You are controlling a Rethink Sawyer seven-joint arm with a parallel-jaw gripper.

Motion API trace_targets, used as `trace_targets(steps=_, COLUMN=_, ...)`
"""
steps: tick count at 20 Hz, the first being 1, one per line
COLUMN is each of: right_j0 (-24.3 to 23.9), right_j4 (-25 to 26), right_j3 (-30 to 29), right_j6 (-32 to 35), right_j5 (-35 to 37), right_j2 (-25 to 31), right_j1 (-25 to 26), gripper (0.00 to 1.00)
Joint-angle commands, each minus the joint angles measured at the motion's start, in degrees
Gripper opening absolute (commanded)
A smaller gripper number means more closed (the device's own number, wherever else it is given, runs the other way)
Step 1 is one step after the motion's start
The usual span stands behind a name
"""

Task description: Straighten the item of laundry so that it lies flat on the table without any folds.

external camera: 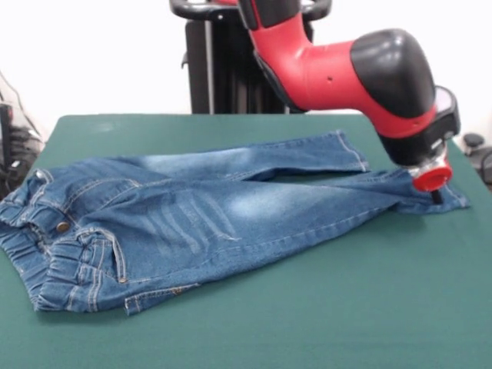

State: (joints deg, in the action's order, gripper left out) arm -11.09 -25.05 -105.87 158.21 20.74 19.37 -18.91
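The small pair of blue denim jeans (200, 219) lies on the dark green table (323, 307), waistband and metal button at the left, both legs running to the right. The waist end is bunched and wrinkled, and a bit of cloth is turned over at its near corner. The far leg ends at a hem near the table's middle right. My gripper (435, 192) comes down from the red and black arm onto the hem end of the near leg at the right. It touches or presses the cloth there. Its state does not show.
The black pedestal (223, 69) stands behind the table's far edge. Dark equipment (11, 150) sits off the table's left side and more dark equipment (478, 150) off the right. The waistband lies close to the table's left edge.
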Motion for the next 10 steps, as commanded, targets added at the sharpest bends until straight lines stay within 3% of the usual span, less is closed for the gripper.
trace_targets(steps=1, right_j0=4.62, right_j4=-6.31, right_j3=0.36, right_j6=11.00, right_j5=-4.61, right_j2=9.13, right_j1=1.14, gripper=1.00)
trace_targets(steps=5, right_j0=5.96, right_j4=-6.87, right_j3=1.18, right_j6=10.79, right_j5=-2.87, right_j2=7.28, right_j1=0.46, gripper=1.00)
trace_targets(steps=10, right_j0=11.62, right_j4=-6.48, right_j3=2.58, right_j6=12.92, right_j5=4.81, right_j2=-0.67, right_j1=-2.94, gripper=1.00)
